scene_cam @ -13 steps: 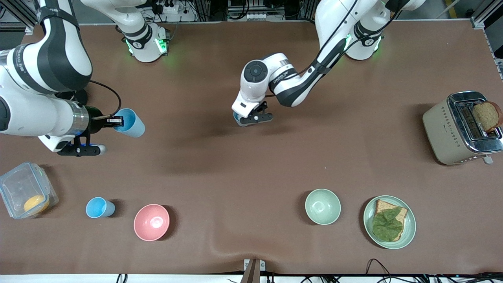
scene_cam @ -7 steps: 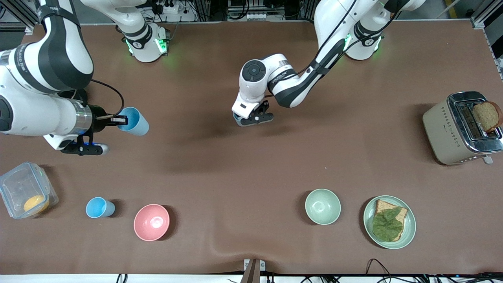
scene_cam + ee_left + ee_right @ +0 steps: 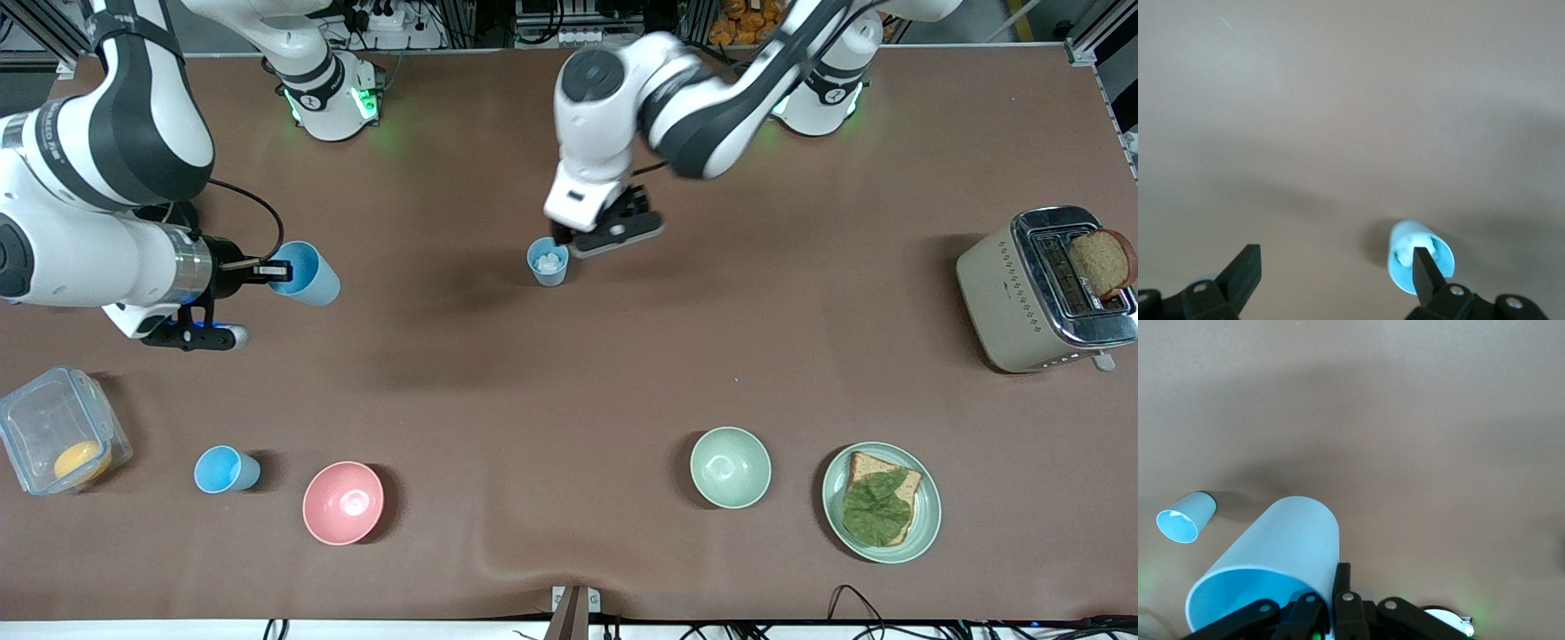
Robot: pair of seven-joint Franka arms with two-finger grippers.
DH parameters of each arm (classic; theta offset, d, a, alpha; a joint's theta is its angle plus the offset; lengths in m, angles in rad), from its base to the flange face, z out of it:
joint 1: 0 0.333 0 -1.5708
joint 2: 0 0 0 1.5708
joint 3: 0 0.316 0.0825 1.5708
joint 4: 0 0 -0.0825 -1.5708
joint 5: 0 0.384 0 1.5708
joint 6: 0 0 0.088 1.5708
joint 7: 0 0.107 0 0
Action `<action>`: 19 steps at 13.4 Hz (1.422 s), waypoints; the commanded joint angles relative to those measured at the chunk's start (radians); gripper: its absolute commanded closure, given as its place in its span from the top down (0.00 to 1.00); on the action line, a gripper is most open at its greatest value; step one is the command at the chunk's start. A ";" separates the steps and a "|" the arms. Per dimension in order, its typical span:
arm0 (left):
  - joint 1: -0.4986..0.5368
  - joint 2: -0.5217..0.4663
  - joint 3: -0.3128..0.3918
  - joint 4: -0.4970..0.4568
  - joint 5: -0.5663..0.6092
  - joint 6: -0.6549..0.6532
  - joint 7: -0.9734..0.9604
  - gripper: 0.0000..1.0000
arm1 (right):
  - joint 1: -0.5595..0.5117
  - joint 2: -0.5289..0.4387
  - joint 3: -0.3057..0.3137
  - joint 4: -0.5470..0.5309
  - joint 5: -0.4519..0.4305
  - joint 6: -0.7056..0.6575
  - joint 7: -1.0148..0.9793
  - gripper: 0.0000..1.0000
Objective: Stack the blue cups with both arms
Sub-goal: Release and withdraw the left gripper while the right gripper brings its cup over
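A small grey-blue cup [image 3: 548,261] with something white inside stands on the brown table near the middle. My left gripper [image 3: 569,238] hangs open well above it. In the left wrist view the cup [image 3: 1405,245] sits by one finger [image 3: 1426,270] of that gripper [image 3: 1335,260]. My right gripper [image 3: 271,269] is shut on the rim of a sky blue cup [image 3: 308,275] and holds it tilted on its side over the right arm's end of the table. This cup fills the right wrist view [image 3: 1271,560], with the middle cup [image 3: 1185,518] farther off. Another sky blue cup [image 3: 227,469] stands beside the pink bowl.
A pink bowl [image 3: 343,502], a pale green bowl [image 3: 731,467] and a green plate [image 3: 925,524] with bread and lettuce stand near the front camera. A clear box [image 3: 53,427] holds something orange. A toaster [image 3: 1005,293] with bread stands at the left arm's end.
The left gripper has lifted off the middle cup, which now shows standing on the table. The right gripper has moved a little toward the middle with its cup.
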 commanded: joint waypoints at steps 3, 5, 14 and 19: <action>0.233 -0.176 -0.007 -0.034 -0.044 -0.080 0.256 1.00 | 0.028 -0.014 0.000 -0.010 0.040 -0.010 0.027 0.00; 0.313 -0.213 -0.004 -0.034 -0.044 -0.134 0.420 1.00 | 0.072 -0.011 0.000 -0.011 0.116 -0.001 0.027 0.00; 0.586 -0.242 -0.004 0.095 -0.127 -0.353 0.873 1.00 | 0.408 0.071 -0.003 -0.010 0.114 0.200 0.275 0.00; 0.648 -0.293 0.063 0.097 -0.194 -0.383 1.022 1.00 | 0.535 0.147 -0.003 -0.036 0.120 0.315 0.416 0.00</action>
